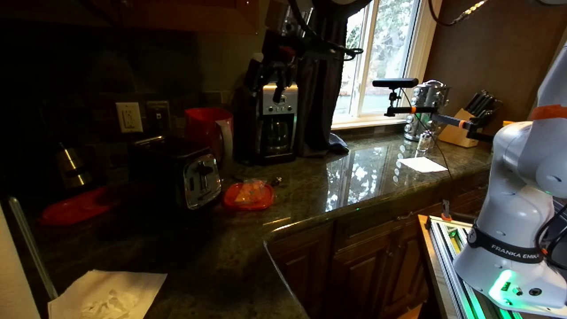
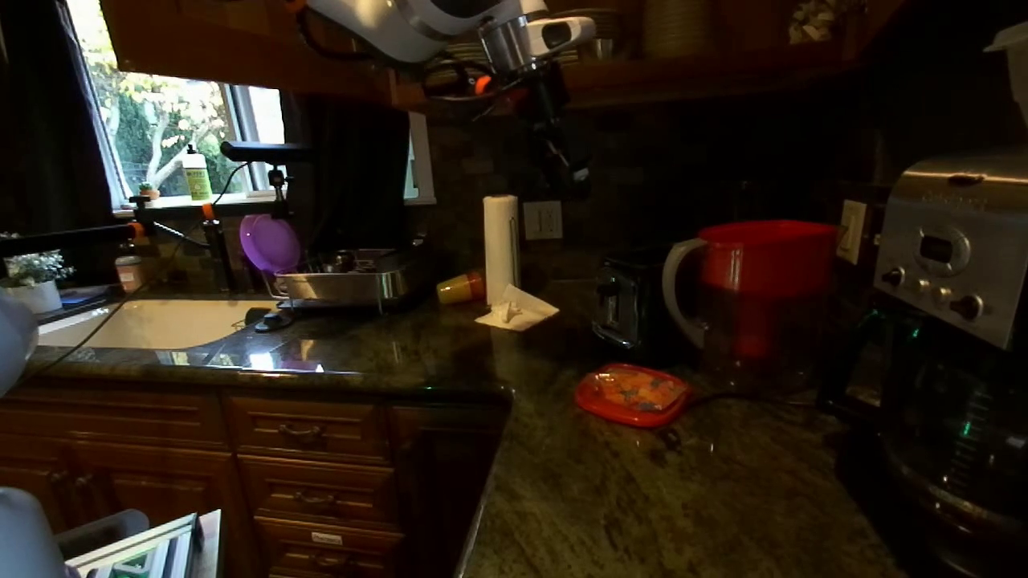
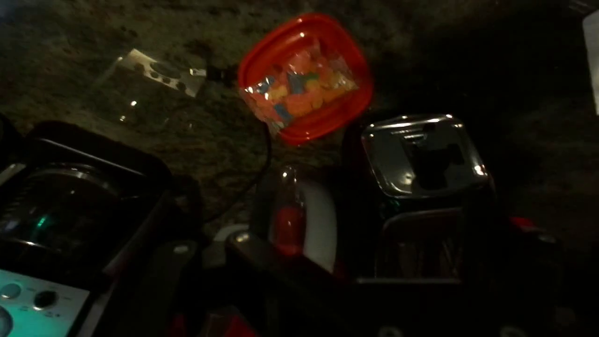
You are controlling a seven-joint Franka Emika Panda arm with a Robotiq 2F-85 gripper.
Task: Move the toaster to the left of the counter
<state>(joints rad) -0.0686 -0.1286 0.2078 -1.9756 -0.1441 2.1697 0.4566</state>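
Toaster [image 1: 186, 177] upright on counter [image 1: 305, 190], back from inner front corner. Gripper [image 2: 566, 164] overhead; spread or pressed together, cannot tell.

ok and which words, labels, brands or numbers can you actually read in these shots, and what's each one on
"FRANKA EMIKA": on the black band around the robot's base.
Coffee maker: faint lettering and control markings, too blurred to read.
Drawer label: too small to read.
Windowsill bottle: label too small to read.
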